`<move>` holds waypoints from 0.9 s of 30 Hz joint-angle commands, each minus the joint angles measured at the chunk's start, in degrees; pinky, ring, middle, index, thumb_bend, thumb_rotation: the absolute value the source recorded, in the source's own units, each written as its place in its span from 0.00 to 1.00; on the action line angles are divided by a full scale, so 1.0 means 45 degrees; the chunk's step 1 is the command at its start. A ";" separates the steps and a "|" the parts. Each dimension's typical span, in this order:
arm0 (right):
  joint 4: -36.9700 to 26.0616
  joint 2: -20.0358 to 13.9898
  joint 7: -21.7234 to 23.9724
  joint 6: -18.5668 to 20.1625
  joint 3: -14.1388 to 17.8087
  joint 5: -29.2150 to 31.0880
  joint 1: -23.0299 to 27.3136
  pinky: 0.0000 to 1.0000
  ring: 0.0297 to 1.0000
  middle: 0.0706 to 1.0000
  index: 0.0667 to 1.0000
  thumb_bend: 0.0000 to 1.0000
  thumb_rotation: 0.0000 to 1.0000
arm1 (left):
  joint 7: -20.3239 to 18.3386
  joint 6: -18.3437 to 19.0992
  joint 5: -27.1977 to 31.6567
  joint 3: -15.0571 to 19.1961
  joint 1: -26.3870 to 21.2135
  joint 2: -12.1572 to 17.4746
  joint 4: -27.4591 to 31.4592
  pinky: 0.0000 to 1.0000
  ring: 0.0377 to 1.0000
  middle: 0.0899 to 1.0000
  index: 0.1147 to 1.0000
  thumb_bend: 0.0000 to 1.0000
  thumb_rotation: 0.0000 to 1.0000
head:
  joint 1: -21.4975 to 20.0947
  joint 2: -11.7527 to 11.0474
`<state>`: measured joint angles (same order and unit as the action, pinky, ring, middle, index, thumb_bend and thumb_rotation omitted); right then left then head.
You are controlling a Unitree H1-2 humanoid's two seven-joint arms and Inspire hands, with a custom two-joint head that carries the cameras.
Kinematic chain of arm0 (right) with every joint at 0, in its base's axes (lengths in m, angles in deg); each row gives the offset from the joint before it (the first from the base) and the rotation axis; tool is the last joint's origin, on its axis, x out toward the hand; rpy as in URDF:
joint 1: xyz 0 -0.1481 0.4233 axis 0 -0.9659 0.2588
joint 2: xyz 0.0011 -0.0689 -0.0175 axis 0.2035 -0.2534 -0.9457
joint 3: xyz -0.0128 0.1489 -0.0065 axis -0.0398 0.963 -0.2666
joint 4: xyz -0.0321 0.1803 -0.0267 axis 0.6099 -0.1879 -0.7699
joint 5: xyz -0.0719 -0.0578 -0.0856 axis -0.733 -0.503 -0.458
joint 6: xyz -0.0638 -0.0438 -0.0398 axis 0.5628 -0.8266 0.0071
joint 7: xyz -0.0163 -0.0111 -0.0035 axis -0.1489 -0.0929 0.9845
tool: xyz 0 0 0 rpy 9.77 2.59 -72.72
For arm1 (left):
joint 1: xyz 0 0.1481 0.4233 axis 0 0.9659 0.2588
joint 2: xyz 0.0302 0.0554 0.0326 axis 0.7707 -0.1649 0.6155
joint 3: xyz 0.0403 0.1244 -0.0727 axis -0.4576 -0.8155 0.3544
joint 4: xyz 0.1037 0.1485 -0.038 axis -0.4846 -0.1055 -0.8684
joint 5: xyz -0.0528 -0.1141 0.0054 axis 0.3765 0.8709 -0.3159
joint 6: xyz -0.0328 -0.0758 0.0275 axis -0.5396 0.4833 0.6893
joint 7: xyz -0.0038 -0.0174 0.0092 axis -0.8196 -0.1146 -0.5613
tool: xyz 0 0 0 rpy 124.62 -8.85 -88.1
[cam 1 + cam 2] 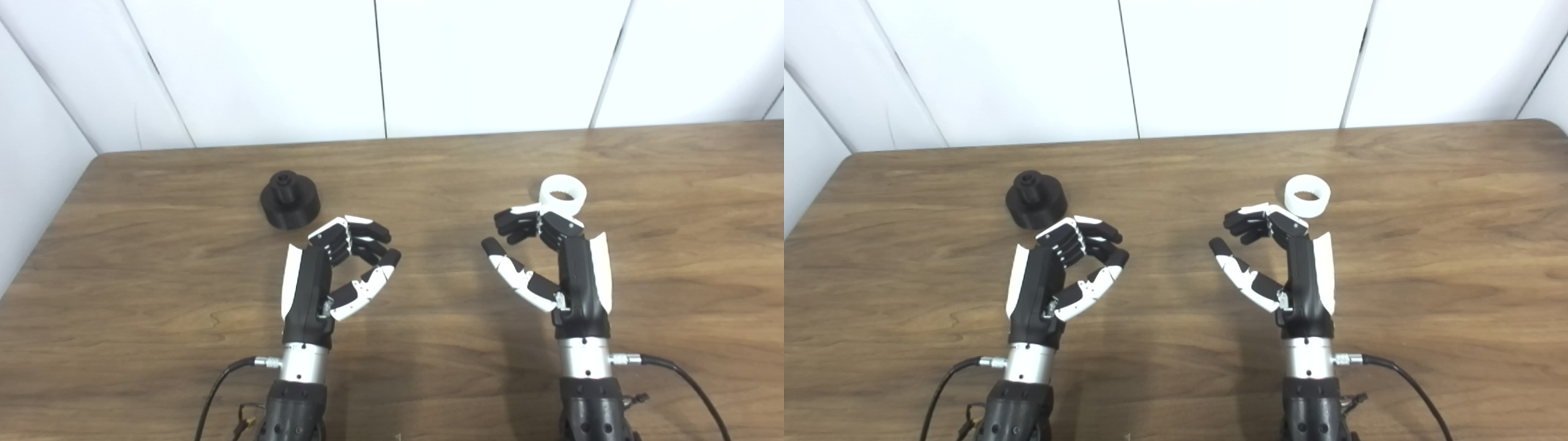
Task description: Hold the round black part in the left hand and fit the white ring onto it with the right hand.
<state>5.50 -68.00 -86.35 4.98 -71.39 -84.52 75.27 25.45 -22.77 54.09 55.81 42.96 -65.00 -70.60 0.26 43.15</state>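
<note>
The round black part [290, 199] stands on the wooden table [429, 177] at the left, a short knob on its top. My left hand [334, 269] hovers just in front and to the right of it, fingers curled but apart from the thumb, holding nothing. The white ring [1307, 195] lies flat on the table at the right. My right hand [1274, 257] sits just in front of it, fingers bent, thumb spread wide, empty. In the left eye view the fingers' backs overlap the ring's near edge.
White wall panels [380, 67] rise behind the table's far edge. The table's left edge [43, 220] runs beside a white side wall. Cables [680, 373] trail from both wrists near the bottom edge.
</note>
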 commanded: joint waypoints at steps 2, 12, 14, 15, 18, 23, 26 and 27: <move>-0.0491 0.0145 0.0099 -0.0094 -0.0067 0.0004 -0.0235 0.45 0.51 0.55 0.46 0.49 0.15 | 0.0060 -0.0178 -0.0032 -0.0046 -0.0278 -0.0040 0.0504 0.41 0.47 0.51 0.43 0.50 0.07 | 0.0015 -0.0004; -0.0524 0.0127 0.0160 -0.0055 -0.0085 0.0067 -0.0218 0.45 0.51 0.55 0.46 0.49 0.15 | 0.0039 -0.0164 0.0046 -0.0052 -0.0277 -0.0067 0.0502 0.42 0.48 0.51 0.43 0.50 0.07 | 0.0028 0.0011; -0.0523 0.0118 0.0171 -0.0056 -0.0089 0.0065 -0.0218 0.45 0.51 0.55 0.46 0.49 0.15 | 0.0050 -0.0168 0.0026 -0.0047 -0.0276 -0.0068 0.0501 0.41 0.48 0.51 0.43 0.50 0.07 | 0.0021 0.0012; -0.0521 0.0116 0.0173 -0.0055 -0.0088 0.0062 -0.0218 0.44 0.51 0.54 0.46 0.49 0.15 | 0.0052 -0.0171 0.0030 -0.0045 -0.0275 -0.0069 0.0498 0.41 0.48 0.51 0.43 0.50 0.07 | 0.0021 0.0012; -0.0538 0.0107 0.0186 -0.0039 -0.0084 0.0057 -0.0230 0.44 0.51 0.54 0.46 0.49 0.15 | 0.0053 -0.0174 0.0049 -0.0049 -0.0264 -0.0082 0.0500 0.41 0.48 0.51 0.43 0.50 0.07 | 0.0283 -0.0021; -0.0503 -0.0197 0.0250 -0.0284 0.0089 0.0270 -0.0291 0.44 0.51 0.55 0.46 0.49 0.15 | 0.0091 -0.0215 -0.0026 -0.0211 -0.0181 -0.0267 0.0416 0.42 0.48 0.51 0.43 0.50 0.07 | 0.1933 -0.0262; -0.0339 -0.0542 0.0377 -0.0582 0.0362 0.0770 -0.0359 0.44 0.51 0.55 0.46 0.49 0.15 | 0.0242 -0.0465 -0.0356 -0.0439 -0.0183 -0.0481 0.0090 0.43 0.49 0.52 0.43 0.50 0.07 | 0.3521 -0.0505; -0.0252 -0.0635 0.0401 -0.0694 0.0472 0.0946 -0.0364 0.44 0.51 0.55 0.46 0.49 0.15 | 0.0312 -0.0525 -0.0449 -0.0516 -0.0191 -0.0558 -0.0037 0.42 0.48 0.52 0.43 0.50 0.07 | 0.3924 -0.0568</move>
<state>5.44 -68.82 -84.82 4.82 -69.92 -81.55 75.08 25.82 -23.04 53.29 54.43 42.97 -66.07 -70.98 16.08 40.87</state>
